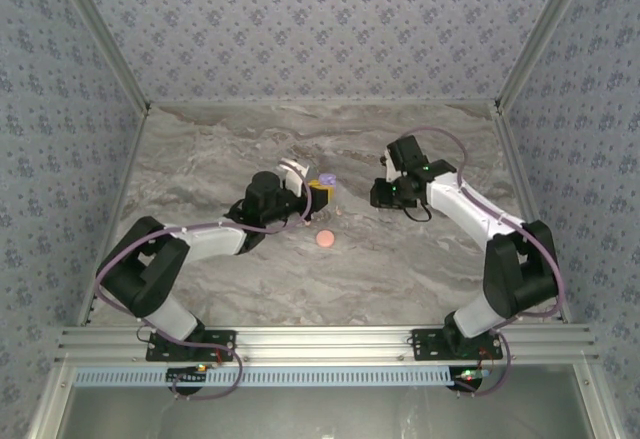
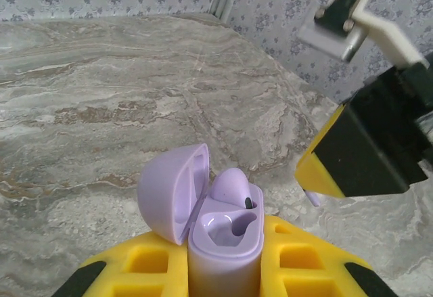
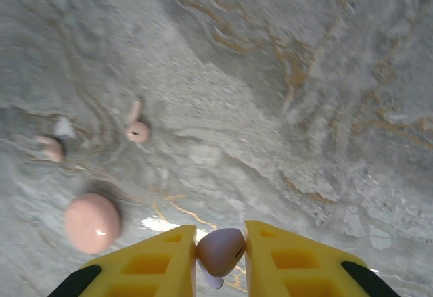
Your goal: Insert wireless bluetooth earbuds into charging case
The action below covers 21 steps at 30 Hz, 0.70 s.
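Near the table's centre, the left gripper (image 2: 223,270) is clamped on the open lilac case (image 2: 226,239), its lid (image 2: 172,192) flipped toward nine o'clock. At three o'clock of it from above, the right gripper (image 3: 220,237) pinches the other lilac earbud (image 3: 220,251). To my eye the good move is to point the stem down over the empty socket (image 2: 230,228) beside the seated earbud (image 2: 233,189), lower slowly, and let go only once it sits. The pinched bud is a glossy pale-lilac bean. Pink earbuds (image 3: 137,129) and a pink case (image 3: 93,222) lie on the marble table (image 3: 304,74) near its centre.
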Each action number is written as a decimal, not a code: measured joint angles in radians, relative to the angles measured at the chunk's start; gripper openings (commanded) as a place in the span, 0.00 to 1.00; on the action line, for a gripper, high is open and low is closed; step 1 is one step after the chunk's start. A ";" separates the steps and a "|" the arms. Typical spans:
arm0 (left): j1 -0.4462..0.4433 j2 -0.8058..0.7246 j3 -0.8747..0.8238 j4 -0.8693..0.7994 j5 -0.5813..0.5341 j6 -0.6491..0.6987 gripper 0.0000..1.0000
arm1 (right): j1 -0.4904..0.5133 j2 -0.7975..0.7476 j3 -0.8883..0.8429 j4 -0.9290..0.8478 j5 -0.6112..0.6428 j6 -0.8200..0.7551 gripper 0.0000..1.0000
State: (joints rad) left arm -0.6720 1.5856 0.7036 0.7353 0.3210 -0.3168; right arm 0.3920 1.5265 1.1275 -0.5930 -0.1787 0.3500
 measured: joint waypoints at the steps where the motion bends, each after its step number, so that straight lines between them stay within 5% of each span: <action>1: -0.004 0.003 0.000 0.010 0.000 -0.003 0.13 | 0.006 -0.010 0.012 0.003 -0.003 -0.003 0.25; 21: -0.009 0.008 0.000 0.085 0.002 -0.031 0.13 | 0.108 -0.059 0.265 0.078 -0.113 -0.042 0.26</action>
State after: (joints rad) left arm -0.6811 1.5936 0.7040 0.8204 0.3233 -0.3473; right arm 0.4995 1.4677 1.3922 -0.5148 -0.2916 0.3084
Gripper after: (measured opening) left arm 0.198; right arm 0.263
